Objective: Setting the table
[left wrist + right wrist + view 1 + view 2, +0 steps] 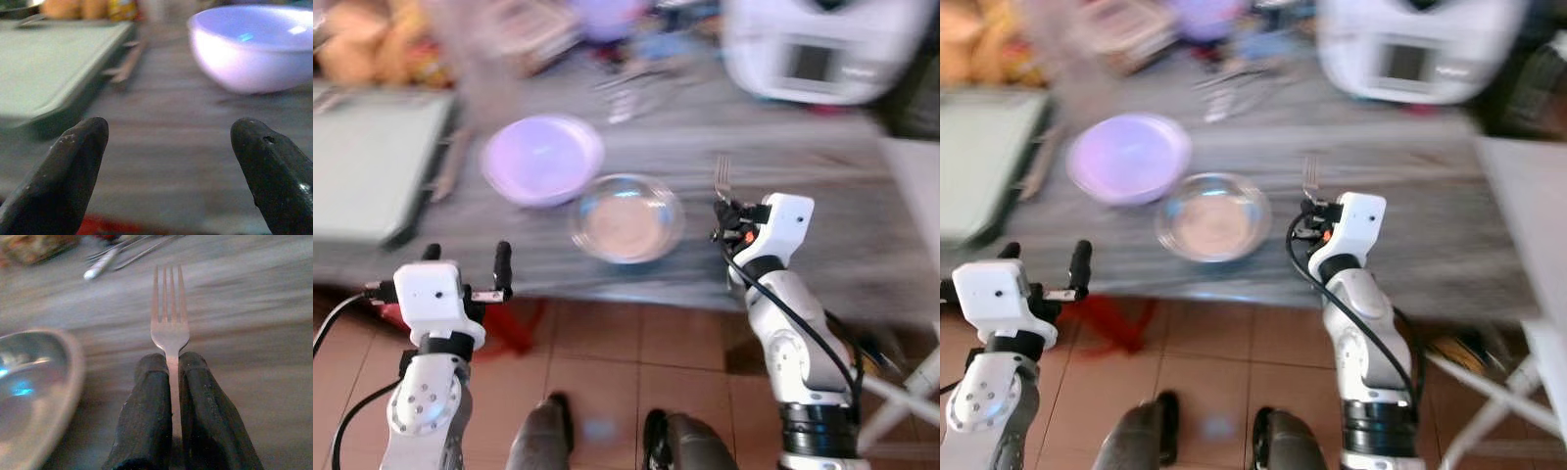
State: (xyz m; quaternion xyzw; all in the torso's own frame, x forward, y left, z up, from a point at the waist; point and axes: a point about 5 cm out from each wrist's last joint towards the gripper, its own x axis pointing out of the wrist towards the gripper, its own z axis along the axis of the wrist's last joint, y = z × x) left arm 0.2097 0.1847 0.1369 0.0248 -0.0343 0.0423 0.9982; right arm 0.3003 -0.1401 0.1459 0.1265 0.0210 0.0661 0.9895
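My right gripper [170, 363] clenches a fork [169, 316] by its neck — tines pointing out over the grey table [822, 186], just at three o'clock of the metal bowl [626, 217]. My left gripper [468, 257] hangs open at the near edge, the lilac bowl [542, 159] at one o'clock — the tray [372, 166] at eleven.

bowls: 3, two lilac bowls [542, 159], steel bowl [626, 217]
fork [169, 318] in right gripper: 1
tray [370, 166]: 1
appliance [822, 47]: 1
grippers: 2, left gripper [465, 257], right gripper [724, 211]
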